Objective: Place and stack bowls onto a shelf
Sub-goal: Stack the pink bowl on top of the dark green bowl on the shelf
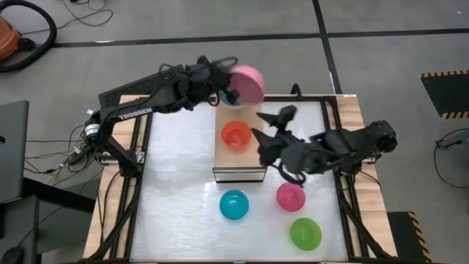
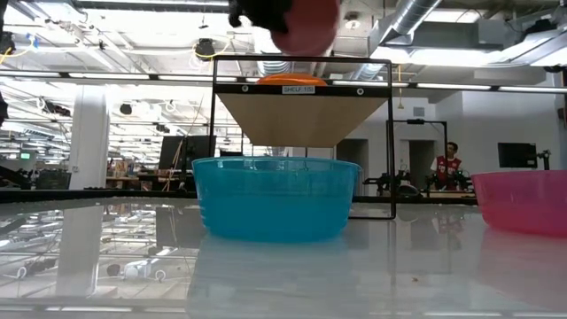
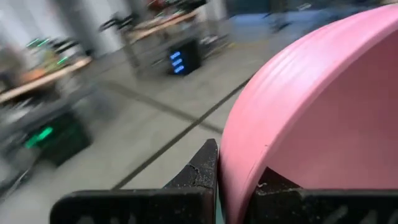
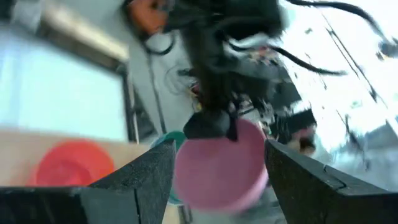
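My left gripper (image 1: 226, 88) holds a light pink bowl (image 1: 248, 83) in the air over the far end of the shelf (image 1: 239, 155); the low view shows this bowl (image 2: 306, 22) above the shelf's top (image 2: 301, 89). A red bowl (image 1: 236, 135) sits on the shelf. A teal bowl (image 4: 169, 139) shows partly under the pink one. My right gripper (image 1: 271, 126) hovers open beside the shelf's right edge, facing the pink bowl (image 4: 217, 167). Cyan (image 1: 234, 204), magenta (image 1: 290, 196) and green (image 1: 305, 233) bowls rest on the table. My left gripper pinches the light pink bowl's rim (image 3: 239, 168), one finger (image 3: 200, 171) on the outer wall and the other (image 3: 277, 183) inside. It comes from the table's left. The bowl is lifted clear and tipped on its side.
The shelf stands mid-table on dark legs (image 2: 392, 142). The cyan bowl (image 2: 275, 197) sits just in front of it, the magenta bowl (image 2: 524, 200) to the right. A person (image 2: 450, 165) stands far behind. The wooden table rim (image 1: 355, 117) frames the white surface.
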You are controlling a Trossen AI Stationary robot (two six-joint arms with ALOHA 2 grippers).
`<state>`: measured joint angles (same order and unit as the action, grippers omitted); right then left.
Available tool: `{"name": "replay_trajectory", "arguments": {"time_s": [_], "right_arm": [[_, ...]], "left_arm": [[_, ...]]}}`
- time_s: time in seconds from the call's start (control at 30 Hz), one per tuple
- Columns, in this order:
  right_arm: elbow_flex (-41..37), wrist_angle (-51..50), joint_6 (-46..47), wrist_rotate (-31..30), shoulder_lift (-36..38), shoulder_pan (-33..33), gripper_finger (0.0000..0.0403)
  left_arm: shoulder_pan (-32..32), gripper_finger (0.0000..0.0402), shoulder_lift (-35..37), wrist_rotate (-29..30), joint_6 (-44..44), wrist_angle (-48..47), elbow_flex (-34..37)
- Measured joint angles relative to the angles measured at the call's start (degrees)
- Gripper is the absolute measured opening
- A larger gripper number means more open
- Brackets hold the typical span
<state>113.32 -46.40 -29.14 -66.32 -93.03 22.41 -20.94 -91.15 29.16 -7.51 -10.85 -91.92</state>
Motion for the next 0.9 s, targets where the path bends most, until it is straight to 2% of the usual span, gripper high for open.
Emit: {"name": "replay_trajectory", "arguments": {"time_s": [0.07, 0.13, 0.23, 0.43, 0.53, 0.73, 0.9], "right_arm": [[2.29, -0.02, 4.66, -3.52, 0.03, 0.94, 0.0271], [4.29, 0.12, 8.53, -7.24, 0.11, 1.15, 0.0271], [6.65, -0.10, 13.45, -11.92, 0.11, 1.16, 0.0271], [10.26, -8.32, 29.31, -11.43, 4.96, 1.09, 0.0272], [10.62, -14.93, 40.96, -7.10, 9.52, 1.01, 0.0272], [10.64, -31.56, 61.91, 1.46, 16.00, -2.30, 0.0272], [10.62, -41.81, 72.49, 4.37, 17.37, -3.43, 0.0272]], "left_arm": [[-0.57, 0.0001, -0.09, 3.00, 3.09, -6.27, -4.37], [-1.69, 0.0001, -0.55, 3.06, 6.88, -11.71, -8.57], [-4.70, 0.0001, -0.61, 0.07, 13.61, -19.83, -13.28], [-13.42, 0.0002, -0.66, -9.22, 21.69, -30.50, -16.89], [-16.23, 0.0002, -0.71, -13.49, 24.40, -32.38, -16.65], [-17.60, 0.0002, -3.44, -15.00, 27.04, -31.17, -16.56], [-16.82, 0.0002, -7.94, -18.08, 27.51, -30.55, -16.61]]}}
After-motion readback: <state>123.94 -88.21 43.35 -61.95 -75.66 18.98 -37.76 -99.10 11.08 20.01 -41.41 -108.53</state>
